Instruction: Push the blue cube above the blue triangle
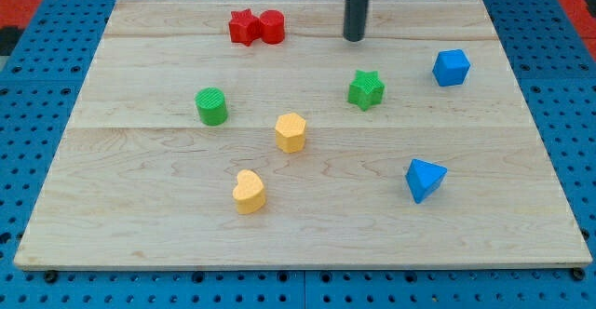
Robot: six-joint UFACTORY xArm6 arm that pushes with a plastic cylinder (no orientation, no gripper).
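Camera view shows my tip (354, 38) moving near the surface's (140, 235) top edge, a little right of its middle, touching no block; it is a plain rod, no hand, holding nothing. Nearest are the green star (366, 89) below it and the two touching red blocks (256, 27) toward the top-left corner. Blue cube (451, 68) sits by the right edge, well above the blue triangle (425, 180) nearer the bottom-right corner.
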